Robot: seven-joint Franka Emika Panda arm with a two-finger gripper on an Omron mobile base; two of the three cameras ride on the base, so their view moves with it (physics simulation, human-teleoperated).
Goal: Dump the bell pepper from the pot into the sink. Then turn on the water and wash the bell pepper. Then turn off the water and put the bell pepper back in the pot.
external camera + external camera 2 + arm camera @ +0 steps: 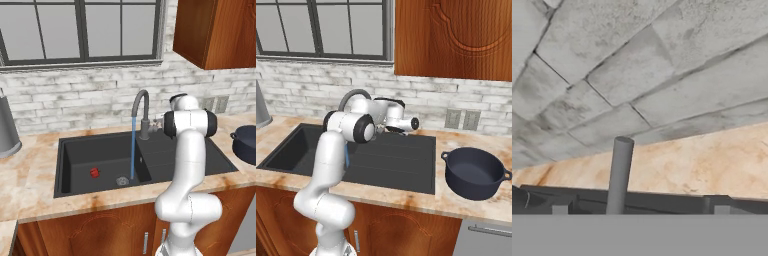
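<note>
Water [133,150] streaming blue from the grey faucet [141,112] into the black sink [75,165], center of the left base view. Bell pepper [94,173] lying red on the basin floor, left of the drain [121,180]. Pot [474,172] sitting on the tabletop [406,197], lower right of the right base view. Tool [641,210] spread wide, 2 fingertips [560,209] straddling a grey rod [619,172], gripping nothing.

Whitewashed grey brick wall [75,102] across the middle of the frame. Dark-framed window [80,30] at upper left, pale daylight behind. Wooden wall cabinet [453,37] at upper right. Beige marbled stone counter [30,185] runs along the lower half, wooden base cabinets [100,232] below. Two outlet plates [462,119] on the wall at right. Tall grey metal container [7,130] at left edge.
</note>
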